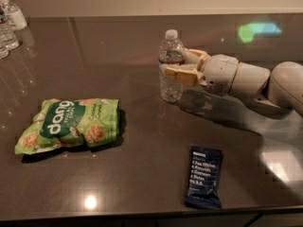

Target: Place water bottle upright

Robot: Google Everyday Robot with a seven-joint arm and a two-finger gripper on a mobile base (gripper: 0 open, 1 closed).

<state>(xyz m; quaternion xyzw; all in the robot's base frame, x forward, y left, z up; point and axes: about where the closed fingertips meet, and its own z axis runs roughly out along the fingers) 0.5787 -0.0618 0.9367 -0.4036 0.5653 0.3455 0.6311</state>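
Camera looks down across table; claw mid-right, around water bottle.

Dark table: water bottle upright, white cap uppermost, centre-right, with gripper at its label band from the right; green snack bag lying front-left; dark blue bar front-right; clear bottles far-left corner.
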